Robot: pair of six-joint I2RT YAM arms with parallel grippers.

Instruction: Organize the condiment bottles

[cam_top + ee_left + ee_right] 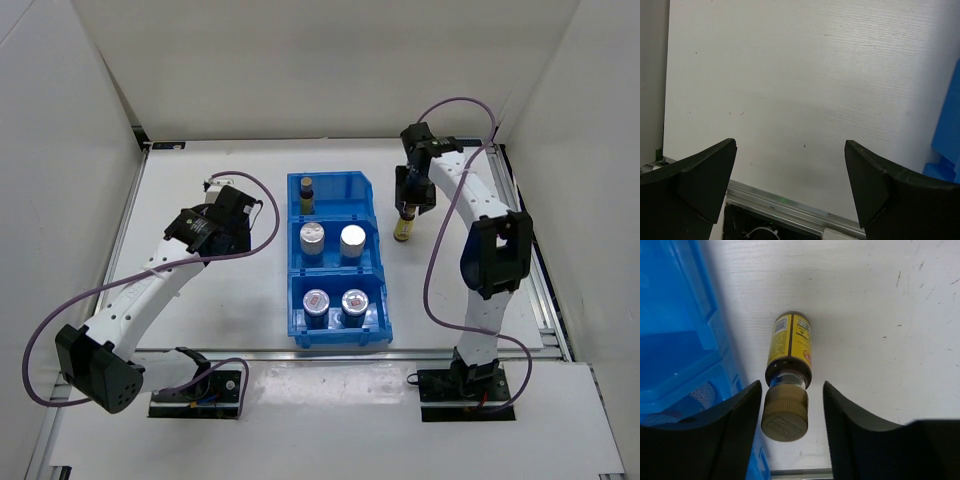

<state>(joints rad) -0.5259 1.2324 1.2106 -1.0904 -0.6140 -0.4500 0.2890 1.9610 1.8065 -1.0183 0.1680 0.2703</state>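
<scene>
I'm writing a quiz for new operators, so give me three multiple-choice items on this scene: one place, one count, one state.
1. Where does the dark-brown bottle outside the blue bin stand?
A. On the table, right of the bin.
B. Left of the bin.
C. Between the arm bases.
2. How many bottles are in the bin?
A. Three.
B. Five.
C. Six.
3. The left gripper is:
A. open, empty.
B. shut on a jar.
C. shut on a cap.
1 A: it stands upright right of the bin. 2 B: one, two and two in the three compartments. 3 A: its jaws stand apart over bare table.
</scene>
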